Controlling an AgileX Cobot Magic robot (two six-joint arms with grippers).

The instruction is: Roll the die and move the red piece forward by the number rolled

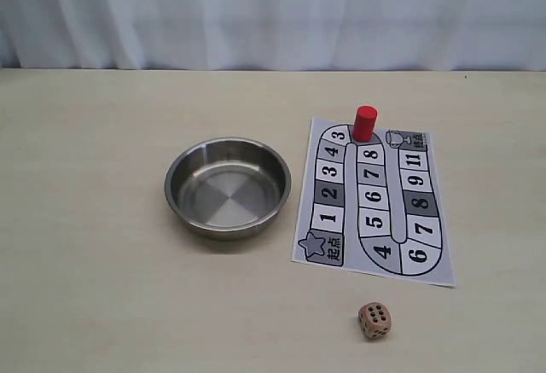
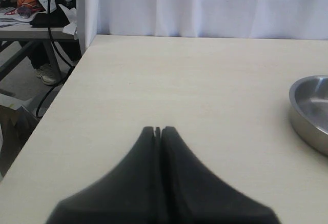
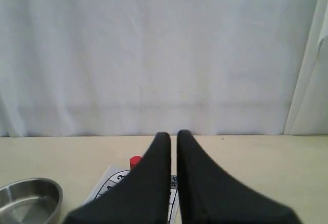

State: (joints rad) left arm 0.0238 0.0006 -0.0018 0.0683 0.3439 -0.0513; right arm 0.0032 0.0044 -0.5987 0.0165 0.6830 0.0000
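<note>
Tan wooden die with dark pips (image 1: 374,320) sits lower right in the exterior view, just below the numbered paper board (image 1: 373,202), right of the steel bowl (image 1: 228,230). My right gripper (image 3: 173,134), closed and empty like my left gripper (image 2: 158,129), should be nearer.

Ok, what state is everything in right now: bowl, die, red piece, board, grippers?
Round stainless-steel bowl: upright, empty.
Small tan wooden die: resting on the table, outside the bowl.
Printed paper game board: lying flat.
Red cylinder piece: upright on the board, at the bend after square 4.
Left gripper: shut, empty.
Right gripper: shut, empty.
</note>
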